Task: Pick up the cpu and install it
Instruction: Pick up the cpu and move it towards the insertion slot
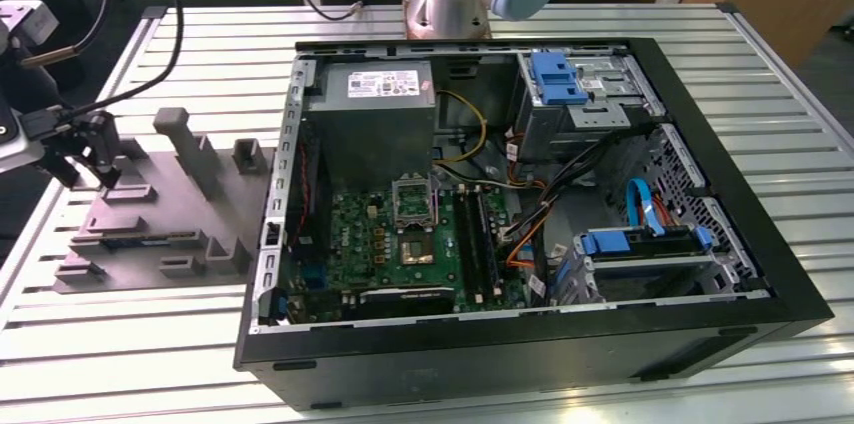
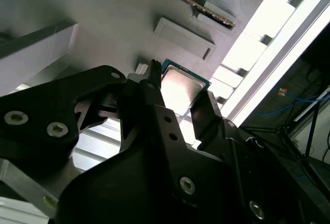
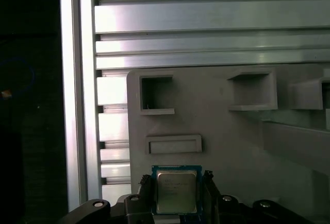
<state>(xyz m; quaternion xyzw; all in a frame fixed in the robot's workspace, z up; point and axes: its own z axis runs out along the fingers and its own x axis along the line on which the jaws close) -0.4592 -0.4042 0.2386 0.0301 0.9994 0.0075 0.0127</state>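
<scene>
Silver metal top: small flat square cpu (image 3: 176, 195) clamped between black gripper (image 3: 176, 183) fingers, at grey plastic tray (image 1: 147, 234), 9 o'clock from open black computer case (image 1: 507, 359).

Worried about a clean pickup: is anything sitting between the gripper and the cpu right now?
Nothing visible. In both wrist views the cpu lies right at the gripper, its pale top uncovered, with no part of the grey fixture tray between them.
</scene>
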